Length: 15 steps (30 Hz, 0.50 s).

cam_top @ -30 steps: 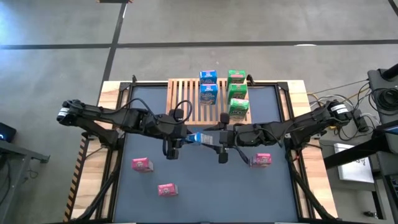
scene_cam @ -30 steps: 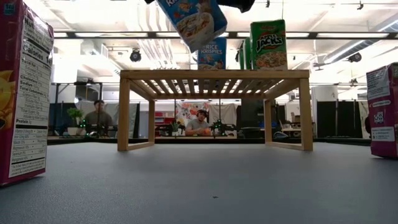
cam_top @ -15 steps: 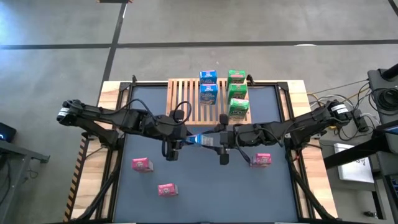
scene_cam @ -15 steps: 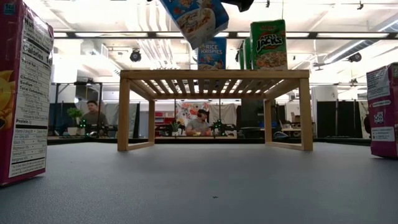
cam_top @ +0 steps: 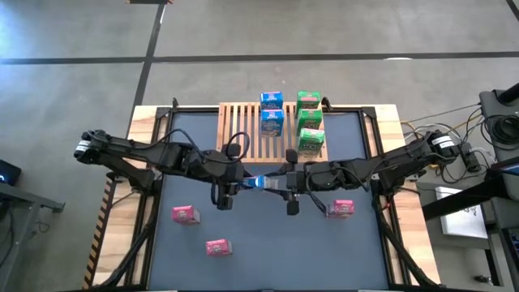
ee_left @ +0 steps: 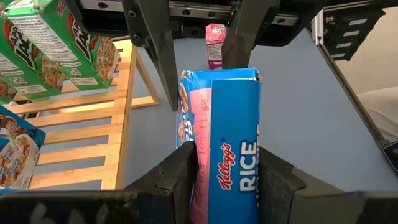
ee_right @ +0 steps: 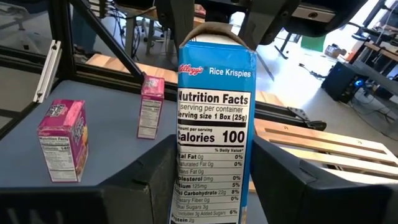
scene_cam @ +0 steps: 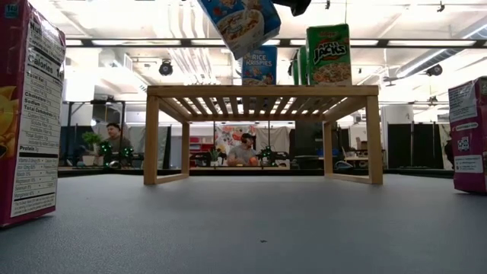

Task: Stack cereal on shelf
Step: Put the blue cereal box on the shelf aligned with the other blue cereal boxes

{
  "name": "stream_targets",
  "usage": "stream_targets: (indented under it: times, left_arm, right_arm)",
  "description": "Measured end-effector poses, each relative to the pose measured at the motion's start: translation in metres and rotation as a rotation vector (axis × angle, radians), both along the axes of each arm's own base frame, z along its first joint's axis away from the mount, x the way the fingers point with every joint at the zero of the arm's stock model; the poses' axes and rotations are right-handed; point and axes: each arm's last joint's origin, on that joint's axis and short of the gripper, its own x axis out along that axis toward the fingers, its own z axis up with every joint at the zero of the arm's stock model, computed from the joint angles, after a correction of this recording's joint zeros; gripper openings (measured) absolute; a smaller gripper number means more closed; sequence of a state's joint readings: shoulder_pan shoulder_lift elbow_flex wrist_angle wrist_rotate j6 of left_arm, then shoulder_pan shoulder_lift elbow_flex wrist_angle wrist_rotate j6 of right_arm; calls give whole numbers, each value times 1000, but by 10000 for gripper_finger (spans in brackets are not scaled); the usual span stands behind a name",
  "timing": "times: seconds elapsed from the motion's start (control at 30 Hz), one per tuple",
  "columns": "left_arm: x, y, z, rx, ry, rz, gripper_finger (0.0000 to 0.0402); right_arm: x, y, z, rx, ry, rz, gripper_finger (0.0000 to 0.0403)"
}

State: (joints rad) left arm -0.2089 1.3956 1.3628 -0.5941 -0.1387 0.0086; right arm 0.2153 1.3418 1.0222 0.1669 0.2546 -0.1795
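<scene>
A blue cereal box (cam_top: pixel 258 182) hangs in the air over the table, in front of the wooden rack (cam_top: pixel 242 134). My left gripper (cam_top: pixel 243 180) is shut on its left end and my right gripper (cam_top: pixel 276 183) on its right end. In the low view the box (scene_cam: pixel 240 23) sits tilted, higher than the rack top (scene_cam: pixel 262 91). Two more blue boxes (cam_top: pixel 272 112) and three green ones (cam_top: pixel 310 122) stand on the slats. Three pink boxes (cam_top: pixel 186 214) (cam_top: pixel 217 247) (cam_top: pixel 340 208) stand on the table. My left gripper (ee_left: pixel 227 177) pinches the blue box's near end (ee_left: pixel 224 155) between its two fingers, one on each broad side, coming slanted down from the table's left. The box is lifted clear. My right gripper (ee_right: pixel 214 180) pinches the box's opposite end (ee_right: pixel 214 155) between its two fingers (ee_right: pixel 155 180), coming level from the table's right. The box runs lengthwise from one gripper to the other.
The rack's left half has bare slats (ee_left: pixel 81 134). Pink boxes stand close to the low camera at the left (scene_cam: pixel 30 114) and right (scene_cam: pixel 472 137). People sit at desks (scene_cam: pixel 245 151) in the room beyond the table. Open dark tabletop lies under the grippers (cam_top: pixel 259 235).
The blue box has shifted slightly sideways in the low view, carried by both grippers, and stays tilted. Neither gripper has opened or let go.
</scene>
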Motion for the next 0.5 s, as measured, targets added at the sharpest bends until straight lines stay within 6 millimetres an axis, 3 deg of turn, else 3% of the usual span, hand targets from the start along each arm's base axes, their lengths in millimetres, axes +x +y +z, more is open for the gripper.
stream_targets:
  times: [0.17,0.5]
  left_arm:
    - [1,-1,1,-2,-12,-8,132]
    - [0,-1,3,-3,-21,-2,213]
  right_arm:
    - [-1,0,0,11,5,3,161]
    - [-1,0,0,12,15,12,146]
